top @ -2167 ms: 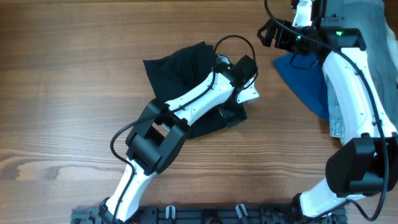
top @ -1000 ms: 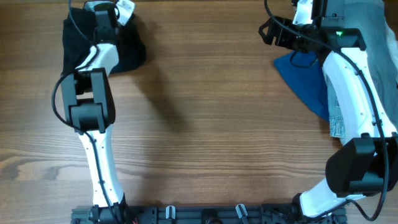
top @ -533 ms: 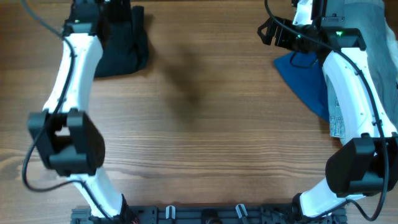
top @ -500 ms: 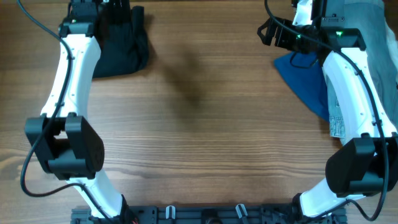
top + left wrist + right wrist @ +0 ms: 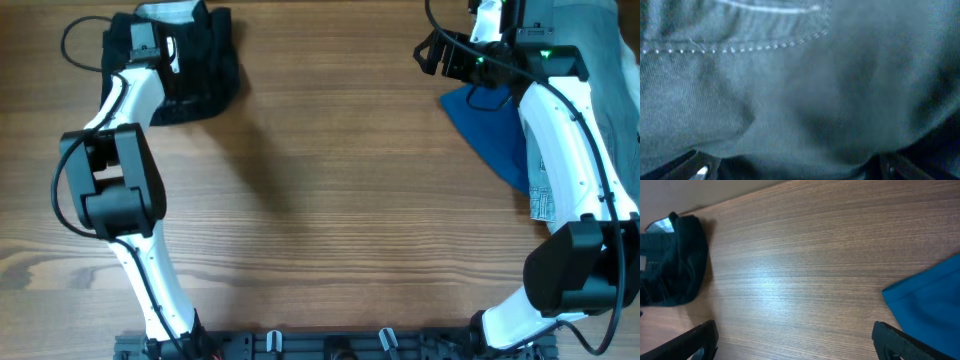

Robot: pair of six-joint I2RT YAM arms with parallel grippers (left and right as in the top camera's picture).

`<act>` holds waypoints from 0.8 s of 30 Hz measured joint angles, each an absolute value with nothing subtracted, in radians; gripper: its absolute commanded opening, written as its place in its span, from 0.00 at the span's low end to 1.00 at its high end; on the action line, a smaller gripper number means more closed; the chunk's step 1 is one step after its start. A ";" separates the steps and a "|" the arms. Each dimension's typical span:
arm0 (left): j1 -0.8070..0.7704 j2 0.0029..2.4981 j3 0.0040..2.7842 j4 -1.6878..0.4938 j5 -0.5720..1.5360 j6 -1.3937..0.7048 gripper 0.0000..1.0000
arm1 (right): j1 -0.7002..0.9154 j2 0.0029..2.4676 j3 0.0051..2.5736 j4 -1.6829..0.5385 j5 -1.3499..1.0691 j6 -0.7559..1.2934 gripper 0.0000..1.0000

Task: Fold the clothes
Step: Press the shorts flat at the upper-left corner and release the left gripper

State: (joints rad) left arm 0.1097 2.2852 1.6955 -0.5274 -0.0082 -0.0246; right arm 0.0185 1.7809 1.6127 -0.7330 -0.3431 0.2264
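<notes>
Overhead view: the black clothes (image 5: 205, 70) lie bunched in a heap at the far left corner of the table (image 5: 320, 220). A strip of pale waistband (image 5: 170, 12) shows at the heap's far edge. The left arm reaches out to that corner, and the left gripper (image 5: 163, 50) sits on top of the heap. From this view I cannot tell how its jaws stand. The right gripper (image 5: 428, 55) hangs over bare wood at the far right, pointing toward the left side. It is just beside the corner of a blue cloth (image 5: 490, 130). A grey-blue denim garment (image 5: 600, 40) lies beyond the blue cloth at the right edge, partly hidden by the right arm.

Left wrist view: dark fabric fills the frame and is blurred by closeness. A row of light stitching (image 5: 740, 47) runs across the upper part. The two fingertips (image 5: 700, 171) show only at the bottom corners, spread wide. The left gripper stands released, with the cloth lying slack across the gap.

Right wrist view: the right gripper (image 5: 797, 342) is likewise released. Its fingertips (image 5: 892, 342) sit wide apart at the bottom corners, with bare wood between them. The black clothes appear as a rounded heap at the left edge, well apart from this gripper. A corner of the blue cloth enters at the right edge.
</notes>
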 measured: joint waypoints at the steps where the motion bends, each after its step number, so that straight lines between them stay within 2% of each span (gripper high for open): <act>1: 0.110 2.296 1.699 -0.500 -0.009 -0.011 1.00 | 0.019 1.781 1.613 -0.735 -0.343 0.225 0.99; 6: 0.126 2.339 1.722 -0.379 0.004 0.047 1.00 | 0.019 1.781 1.612 -0.735 -0.343 0.223 0.99; 18: 0.249 2.347 1.733 -0.376 0.066 0.105 1.00 | 0.019 1.781 1.612 -0.724 -0.343 0.223 0.99; 24: 0.253 2.346 1.735 -0.387 0.061 0.108 1.00 | 0.019 1.781 1.612 -0.719 -0.343 0.223 1.00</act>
State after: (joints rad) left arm 0.2535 2.3455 1.7348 -0.3866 0.0608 0.1078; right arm 0.0189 1.7809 1.6123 -0.7185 -0.3431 0.2226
